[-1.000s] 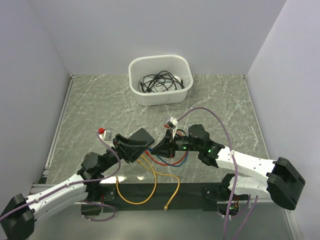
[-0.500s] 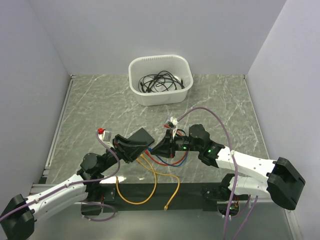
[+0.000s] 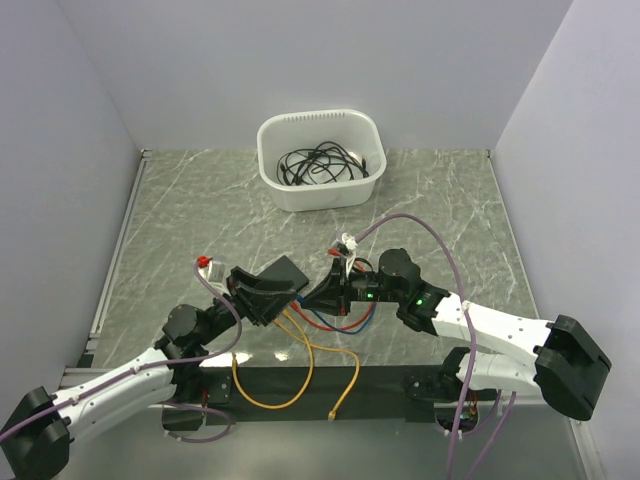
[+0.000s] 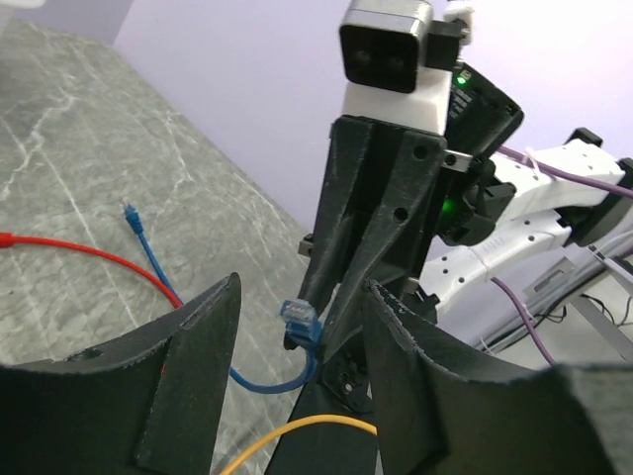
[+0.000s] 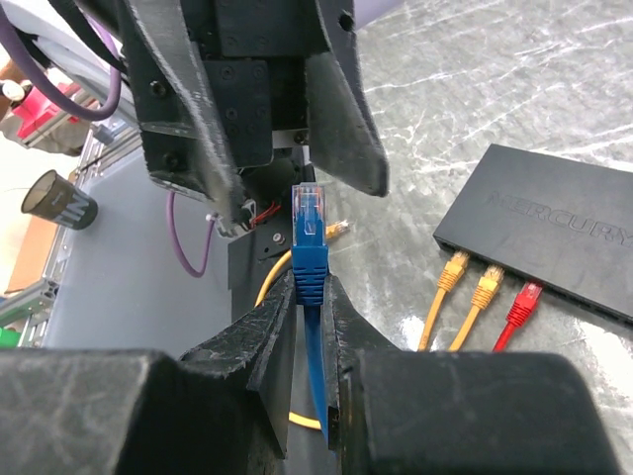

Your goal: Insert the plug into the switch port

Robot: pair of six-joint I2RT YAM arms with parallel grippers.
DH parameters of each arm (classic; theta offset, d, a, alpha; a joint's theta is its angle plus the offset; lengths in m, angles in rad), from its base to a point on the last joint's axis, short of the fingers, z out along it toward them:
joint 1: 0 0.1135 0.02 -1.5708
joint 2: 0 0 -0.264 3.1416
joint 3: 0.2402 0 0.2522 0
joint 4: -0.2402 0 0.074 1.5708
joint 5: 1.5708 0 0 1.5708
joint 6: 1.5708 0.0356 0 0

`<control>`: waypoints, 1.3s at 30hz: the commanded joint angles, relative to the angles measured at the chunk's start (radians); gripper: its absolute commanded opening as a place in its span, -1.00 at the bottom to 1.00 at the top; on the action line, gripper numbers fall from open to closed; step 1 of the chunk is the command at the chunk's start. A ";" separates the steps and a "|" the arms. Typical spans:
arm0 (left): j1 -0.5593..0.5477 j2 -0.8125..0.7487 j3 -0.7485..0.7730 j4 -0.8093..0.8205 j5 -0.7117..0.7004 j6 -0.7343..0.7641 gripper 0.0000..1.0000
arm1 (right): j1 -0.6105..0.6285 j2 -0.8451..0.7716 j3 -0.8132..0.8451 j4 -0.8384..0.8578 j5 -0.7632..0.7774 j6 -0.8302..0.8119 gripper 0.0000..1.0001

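The plug [image 5: 310, 230] is a clear connector with a blue boot on a blue cable, and my right gripper [image 5: 309, 289] is shut on its boot, tip pointing away. The black switch box [image 5: 559, 223] lies flat near the middle of the table. Along its near edge the switch port row [image 5: 492, 279] has two yellow plugs and a red one in it. In the left wrist view the plug [image 4: 300, 319] hangs between the spread fingers of my open left gripper [image 4: 302, 287], touching neither. From above, the left gripper [image 3: 262, 293] and the right gripper [image 3: 320, 296] face each other beside the switch box [image 3: 284, 271].
A white tub [image 3: 322, 125] of black cables stands at the back. Yellow cables [image 3: 300, 375] loop over the table's front edge, one loose end [image 3: 332, 412] lying there. A red cable [image 4: 79, 253] and the blue cable's other end [image 4: 130, 211] lie on the marble surface.
My left gripper's fingers have spread a little wider. The right arm has stayed still with the plug in its grip.
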 commanded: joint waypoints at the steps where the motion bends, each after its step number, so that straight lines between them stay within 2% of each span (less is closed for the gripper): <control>1: -0.001 -0.036 -0.136 -0.029 -0.037 0.017 0.17 | 0.006 -0.032 -0.009 0.058 -0.006 0.000 -1.00; 11: -0.001 -0.055 -0.158 0.026 0.031 0.014 -0.14 | 0.004 -0.026 -0.002 0.062 -0.002 0.005 -1.00; 16: -0.001 0.003 -0.144 0.066 0.085 0.025 -0.19 | 0.006 -0.029 -0.003 0.064 0.001 0.006 -1.00; 26: -0.001 0.062 -0.148 0.108 0.084 0.011 -0.39 | 0.004 -0.026 -0.003 0.059 0.012 0.005 -1.00; 30: -0.001 0.026 -0.145 0.072 0.070 0.011 -0.39 | 0.004 -0.023 -0.002 0.056 0.011 0.002 -1.00; 34: -0.001 -0.038 -0.141 0.014 0.041 0.015 -0.27 | 0.003 -0.022 -0.003 0.051 0.012 -0.001 -1.00; 39: -0.001 -0.069 -0.148 -0.018 0.024 0.017 -0.33 | 0.004 -0.014 0.005 0.051 0.017 0.000 -1.00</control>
